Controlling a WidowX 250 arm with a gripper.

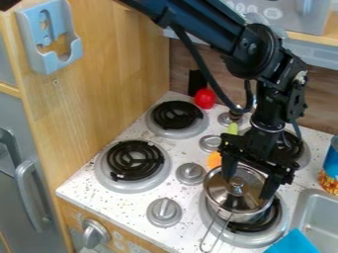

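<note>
The black gripper (247, 189) is open, its two fingers spread apart over the shiny lid (220, 190). The little pot (232, 215) sits on the burner (278, 225) by the sink (300, 210) (a round red thing (205, 98) is farther back).

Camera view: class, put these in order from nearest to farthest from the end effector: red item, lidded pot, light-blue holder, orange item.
1. Lidded pot, right under the end effector.
2. Orange item, just past the pot's upper-left edge.
3. Red item, at the back of the stovetop.
4. Light-blue holder, upper left, on the wooden panel.
</note>
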